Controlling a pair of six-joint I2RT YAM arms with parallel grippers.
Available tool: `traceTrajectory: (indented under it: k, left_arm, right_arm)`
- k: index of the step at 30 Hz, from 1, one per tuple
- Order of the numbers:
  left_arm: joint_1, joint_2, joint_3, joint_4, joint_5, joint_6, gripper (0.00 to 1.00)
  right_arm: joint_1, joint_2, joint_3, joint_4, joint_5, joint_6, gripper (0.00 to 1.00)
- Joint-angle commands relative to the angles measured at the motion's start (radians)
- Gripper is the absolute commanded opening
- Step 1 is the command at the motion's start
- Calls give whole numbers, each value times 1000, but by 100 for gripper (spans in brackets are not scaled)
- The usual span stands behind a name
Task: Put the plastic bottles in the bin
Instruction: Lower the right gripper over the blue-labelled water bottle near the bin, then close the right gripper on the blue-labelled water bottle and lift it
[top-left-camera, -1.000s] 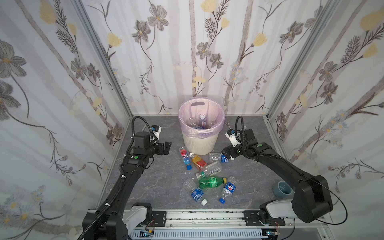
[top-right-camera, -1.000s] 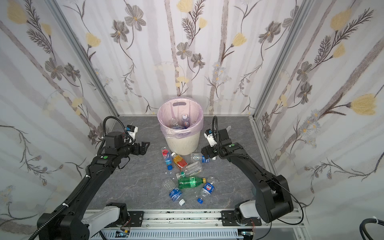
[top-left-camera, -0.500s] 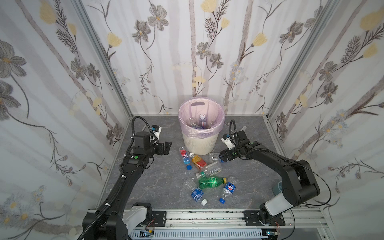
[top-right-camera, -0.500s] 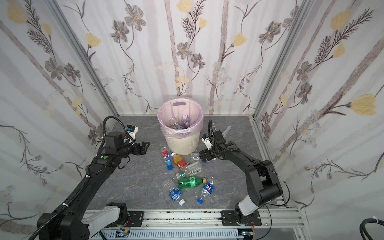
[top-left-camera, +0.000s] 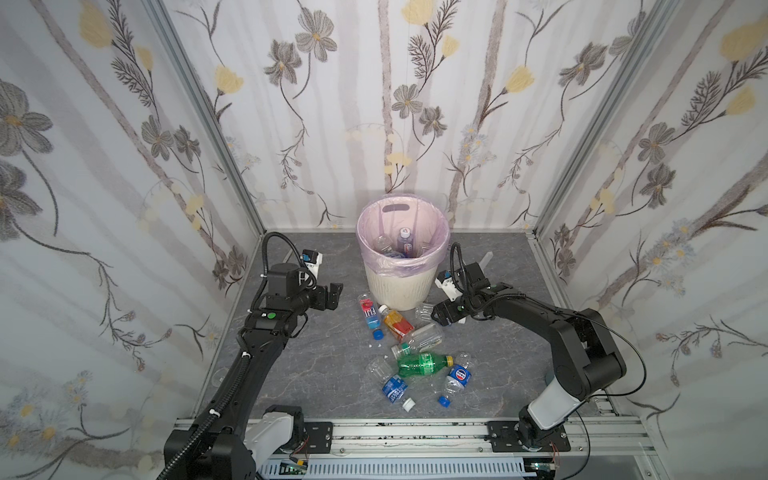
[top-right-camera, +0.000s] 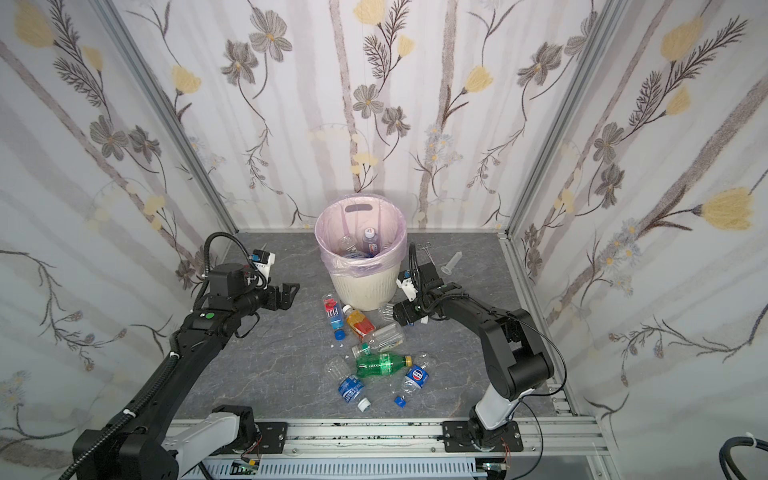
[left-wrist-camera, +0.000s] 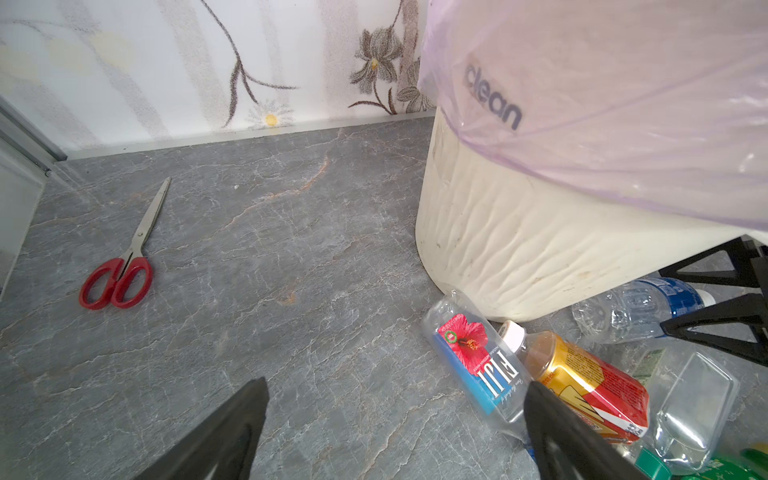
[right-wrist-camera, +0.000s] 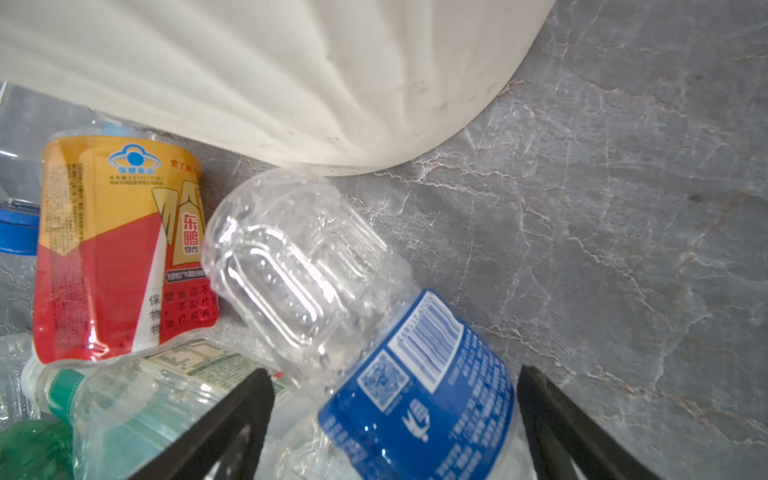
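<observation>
Right wrist view: right gripper (right-wrist-camera: 394, 372) is seen with jaws wide, set either side of a clear crumpled plastic bottle with a blue label (right-wrist-camera: 361, 328); nothing is clamped yet. That bottle is lying on the grey table (top-left-camera: 316, 365), just beside the foot of the round cream ribbed bin with the pink liner (top-left-camera: 395, 286). — J

Other side? — M

Spread wide and empty: left gripper (left-wrist-camera: 395, 386), poised over the table near a clear Fiji-labelled bottle (left-wrist-camera: 473, 365). — J

Progress? — M

A few bottles are seen inside the bin, among them a white-capped bottle (top-left-camera: 404, 243). About eight are left on the table, including an orange-labelled bottle (top-left-camera: 397, 326) and a green bottle (top-left-camera: 424, 365). Judged well short of done. — J

Blind spots? — M

Bin depth is hidden, so the count inside cannot be given. The blue-labelled bottle's cap end is cut off in the wrist view; finger contact cannot be told. — J
</observation>
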Motion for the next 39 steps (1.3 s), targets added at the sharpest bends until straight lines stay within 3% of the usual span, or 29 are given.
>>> traceTrajectory:
  k: [1, 9, 15, 30, 39]
  left_arm:
    - [0, -3, 0, 22, -1, 2, 98]
    - [0, -1, 0, 20, 0, 3, 98]
    - [-1, -6, -1, 20, -2, 3, 98]
    - [0, 5, 5, 19, 7, 4, 98]
    - [-1, 1, 4, 19, 7, 2, 98]
  right_arm:
    - [8, 13, -8, 32, 9, 7, 92]
    - [8, 23, -18, 51, 74, 53, 88]
    - [8, 10, -25, 49, 98, 71, 79]
    - [-18, -119, -149, 12, 177, 136, 74]
    - [-20, -87, -75, 16, 174, 121, 83]
